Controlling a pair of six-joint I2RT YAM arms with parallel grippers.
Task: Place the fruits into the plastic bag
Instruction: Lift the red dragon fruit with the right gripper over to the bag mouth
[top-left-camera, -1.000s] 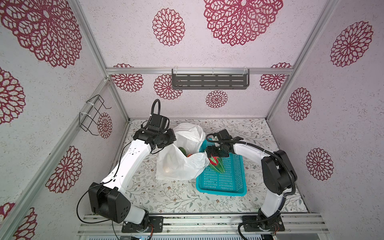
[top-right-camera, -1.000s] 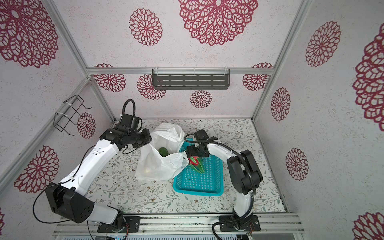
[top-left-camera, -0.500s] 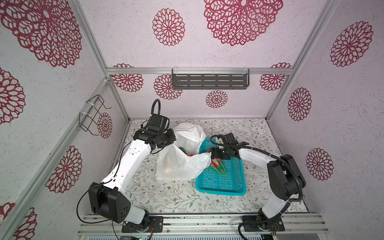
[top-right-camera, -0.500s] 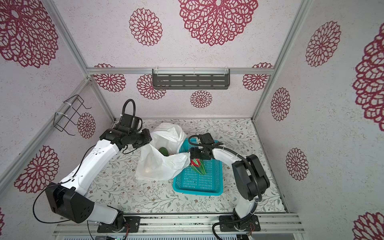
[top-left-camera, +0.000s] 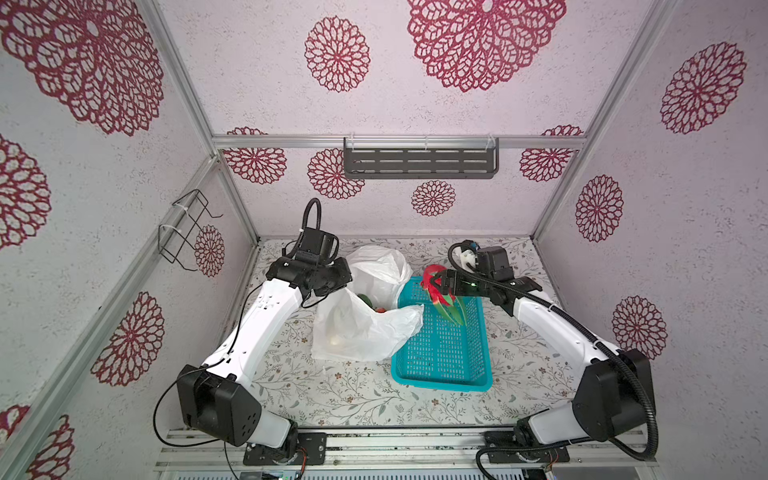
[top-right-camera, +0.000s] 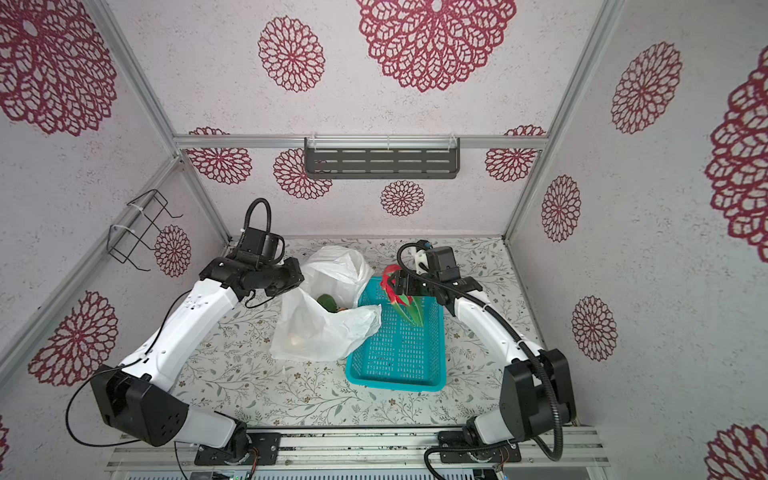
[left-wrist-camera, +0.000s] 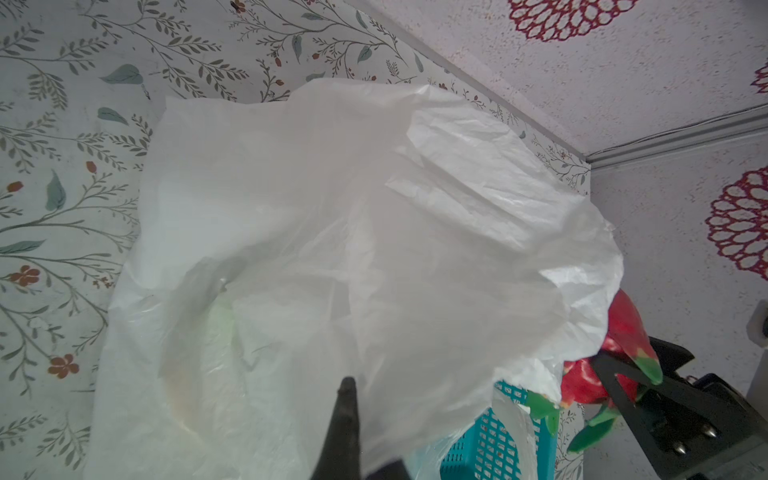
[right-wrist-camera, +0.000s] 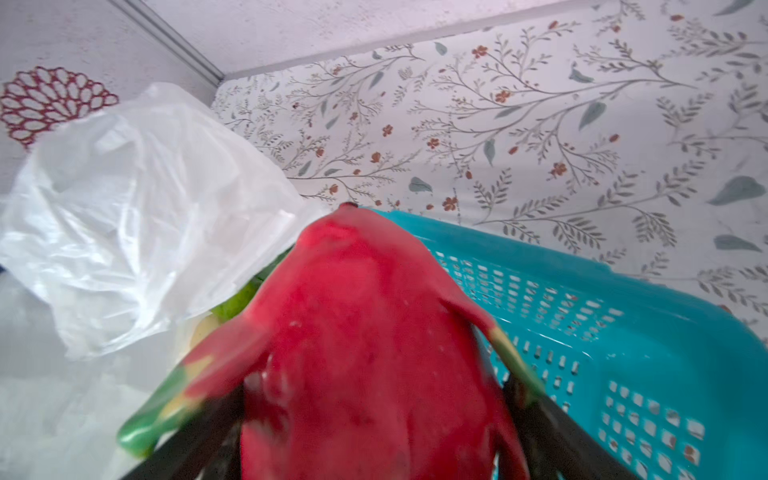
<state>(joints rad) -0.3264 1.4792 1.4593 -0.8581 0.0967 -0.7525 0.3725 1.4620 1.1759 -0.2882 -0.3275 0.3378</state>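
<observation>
Right claw (top-left-camera: 435, 286) wide around dragon fruit (right-wrist-camera: 365, 328) body: likely light, rigid, slick. Left claw (top-left-camera: 347, 283) pinches flimsy plastic bag (top-left-camera: 361, 332) rim.

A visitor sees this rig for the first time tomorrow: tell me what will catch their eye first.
The red dragon fruit, clamped in the right gripper above the far end of the teal basket, stands out most. Beside it, the white plastic bag lies open, its rim pinched up by the left gripper, a green fruit showing inside.
</observation>
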